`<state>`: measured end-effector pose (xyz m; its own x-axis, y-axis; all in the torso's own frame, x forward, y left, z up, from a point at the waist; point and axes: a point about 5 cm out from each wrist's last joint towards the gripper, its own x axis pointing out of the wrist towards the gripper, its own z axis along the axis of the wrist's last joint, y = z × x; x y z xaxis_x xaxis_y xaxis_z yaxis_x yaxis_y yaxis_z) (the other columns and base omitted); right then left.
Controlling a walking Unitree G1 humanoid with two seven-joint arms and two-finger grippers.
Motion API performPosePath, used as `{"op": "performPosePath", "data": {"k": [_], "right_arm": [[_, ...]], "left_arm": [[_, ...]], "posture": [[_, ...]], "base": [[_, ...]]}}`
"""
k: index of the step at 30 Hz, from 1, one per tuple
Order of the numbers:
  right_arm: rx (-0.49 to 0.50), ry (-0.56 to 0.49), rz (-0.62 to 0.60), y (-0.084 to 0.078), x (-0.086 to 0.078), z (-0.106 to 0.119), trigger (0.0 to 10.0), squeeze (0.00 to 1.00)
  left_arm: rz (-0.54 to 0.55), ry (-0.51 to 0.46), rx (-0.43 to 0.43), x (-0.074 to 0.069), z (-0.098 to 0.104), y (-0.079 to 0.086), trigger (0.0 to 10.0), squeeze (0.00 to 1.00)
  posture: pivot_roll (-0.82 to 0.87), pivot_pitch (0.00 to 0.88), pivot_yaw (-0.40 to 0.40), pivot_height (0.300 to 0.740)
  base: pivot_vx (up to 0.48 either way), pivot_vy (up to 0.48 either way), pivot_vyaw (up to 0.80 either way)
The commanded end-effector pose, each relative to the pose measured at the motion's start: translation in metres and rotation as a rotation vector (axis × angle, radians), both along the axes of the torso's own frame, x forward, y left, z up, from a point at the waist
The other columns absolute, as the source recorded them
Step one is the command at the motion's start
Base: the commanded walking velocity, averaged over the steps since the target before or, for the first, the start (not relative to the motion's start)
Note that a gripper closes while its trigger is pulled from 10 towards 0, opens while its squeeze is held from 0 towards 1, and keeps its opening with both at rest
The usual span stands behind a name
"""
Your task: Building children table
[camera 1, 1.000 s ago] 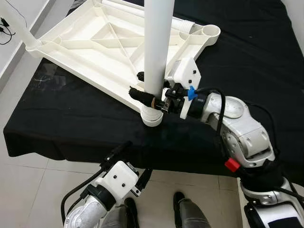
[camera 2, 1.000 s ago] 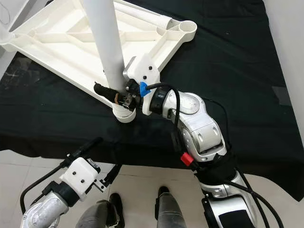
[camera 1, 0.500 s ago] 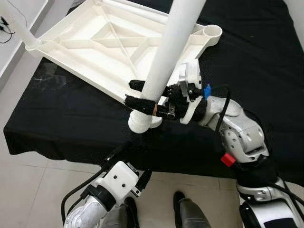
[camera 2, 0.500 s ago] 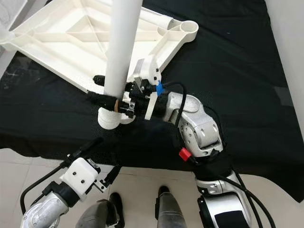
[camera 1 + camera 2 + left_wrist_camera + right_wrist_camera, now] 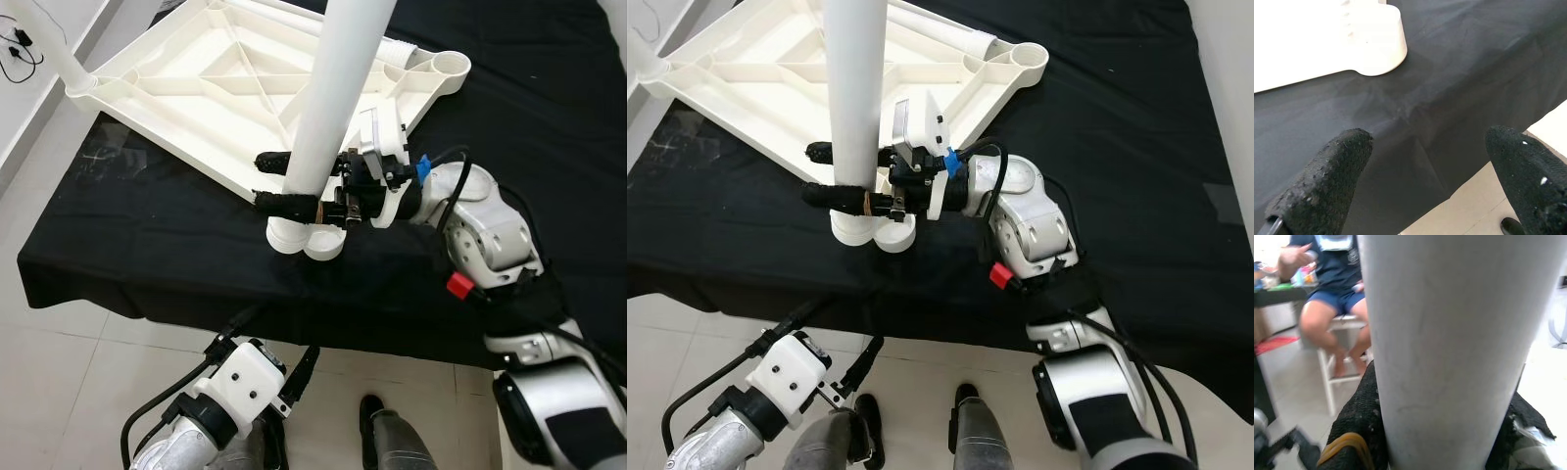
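So the big black cloth-covered work surface [image 5: 549, 88] is basically a soft pad for the white ribbed plastic tabletop [image 5: 225, 78], which lies upside down on it so the corner sockets face up for legs. One thin white leg [image 5: 59, 59] is already standing in the far left corner.

The long white plastic tube leg [image 5: 328, 108] is the piece being worked on. It leans a bit, and its bottom end sits just beside the round white near-corner socket [image 5: 323, 242], not in it as far as I can tell. The right gripper [image 5: 294, 186] has its two black fingers clamped around the tube low down, I'd guess to get better control over where the bottom end goes.

The left gripper [image 5: 1425, 176] hangs below the cloth's near edge with its fingers spread wide and nothing between them, out of the way. In the right wrist view, a person [image 5: 1334, 289] sits on a stool in the background.
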<state>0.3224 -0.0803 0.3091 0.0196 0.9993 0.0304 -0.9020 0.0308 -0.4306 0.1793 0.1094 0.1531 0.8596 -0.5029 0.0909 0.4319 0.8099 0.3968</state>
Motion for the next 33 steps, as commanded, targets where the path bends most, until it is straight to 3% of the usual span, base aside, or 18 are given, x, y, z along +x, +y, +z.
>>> {"op": "performPosePath", "data": {"k": [1,2,11,23,33], "right_arm": [[-0.042,-0.026,0.069,0.003,-0.003,0.002,10.0,0.0],[-0.125,-0.032,0.112,-0.001,-0.001,0.001,10.0,0.0],[-0.257,-0.01,0.168,-0.014,0.008,-0.001,10.0,0.0],[-0.353,-0.027,0.121,-0.017,0.023,0.004,10.0,0.0],[-0.4,0.011,0.172,-0.01,0.025,-0.004,10.0,0.0]], "left_arm": [[-0.007,0.036,0.025,-0.005,-0.006,0.001,10.0,0.0],[-0.008,0.038,0.024,-0.006,-0.005,0.001,10.0,0.0],[-0.008,0.042,0.021,-0.01,-0.004,0.001,10.0,0.0],[-0.009,0.042,0.02,-0.011,-0.002,0.0,10.0,0.0],[-0.007,0.04,0.016,-0.009,-0.001,-0.002,10.0,0.0]], "posture": [[0.08,0.406,0.052,0.74],[0.08,0.411,0.051,0.74],[0.08,0.421,0.047,0.74],[0.06,0.439,0.044,0.74],[0.05,0.438,0.034,0.74]], "base": [[0.0,0.0,0.0],[0.0,0.0,0.0],[0.0,0.0,0.0],[0.0,0.0,0.0],[0.0,0.0,0.0]]}}
